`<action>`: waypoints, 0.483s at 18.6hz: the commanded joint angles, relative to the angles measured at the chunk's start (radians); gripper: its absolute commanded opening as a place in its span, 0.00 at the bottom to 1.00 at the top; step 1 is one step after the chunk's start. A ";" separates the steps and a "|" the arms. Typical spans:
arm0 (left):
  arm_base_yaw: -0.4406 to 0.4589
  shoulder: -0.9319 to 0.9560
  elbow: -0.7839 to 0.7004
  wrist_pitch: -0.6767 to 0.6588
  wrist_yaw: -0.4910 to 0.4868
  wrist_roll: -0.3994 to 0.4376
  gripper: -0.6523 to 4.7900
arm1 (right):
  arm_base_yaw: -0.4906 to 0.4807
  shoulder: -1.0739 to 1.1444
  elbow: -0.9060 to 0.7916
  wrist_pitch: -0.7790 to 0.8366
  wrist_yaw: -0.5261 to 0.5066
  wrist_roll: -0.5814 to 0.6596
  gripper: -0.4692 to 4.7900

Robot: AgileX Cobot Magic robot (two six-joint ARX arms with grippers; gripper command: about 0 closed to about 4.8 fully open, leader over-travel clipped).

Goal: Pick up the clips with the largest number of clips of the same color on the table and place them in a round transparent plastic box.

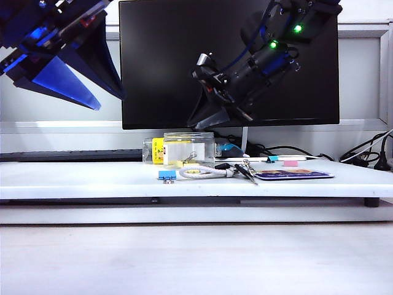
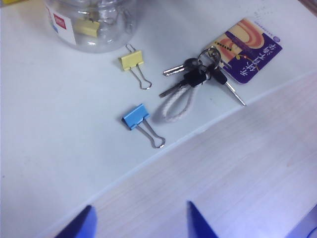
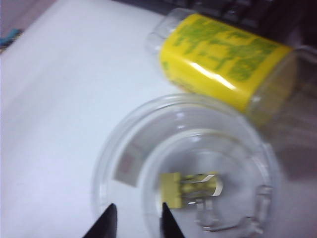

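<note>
The right gripper (image 3: 137, 222), narrowly parted and empty, hangs directly over the box (image 3: 124, 144), a clip (image 3: 174, 190) lying inside below it. The left gripper (image 2: 140, 222) is partly open, empty. A straight lift clear of the rim is advised before the remaining clip (image 2: 131, 60), beside the box, is approached.

In the exterior view's upper left, the left gripper (image 1: 73, 74) is showing broad, wedge-shaped blue fingers tapering to points beneath a dark housing. In the upper right, the right gripper (image 1: 212, 117) is looking black and angular, with blue cables running along its arm and two green lights glowing. In the wrist views, blue fingertips (image 2: 81, 225) and black fingertips (image 3: 106, 223) are poking in along the lower edge.
</note>
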 commanded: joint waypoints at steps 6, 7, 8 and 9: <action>-0.001 -0.002 0.002 0.007 -0.001 0.029 0.57 | 0.060 -0.134 0.001 -0.312 0.091 -0.208 0.33; -0.001 -0.002 0.002 0.004 0.000 0.029 0.57 | 0.085 -0.124 -0.002 -0.322 0.159 -0.208 0.39; -0.001 -0.002 0.002 -0.012 0.000 0.029 0.57 | 0.112 -0.114 -0.002 -0.327 0.219 -0.203 0.39; -0.001 -0.002 0.002 -0.032 0.000 0.028 0.57 | 0.130 -0.110 -0.002 -0.330 0.268 -0.194 0.39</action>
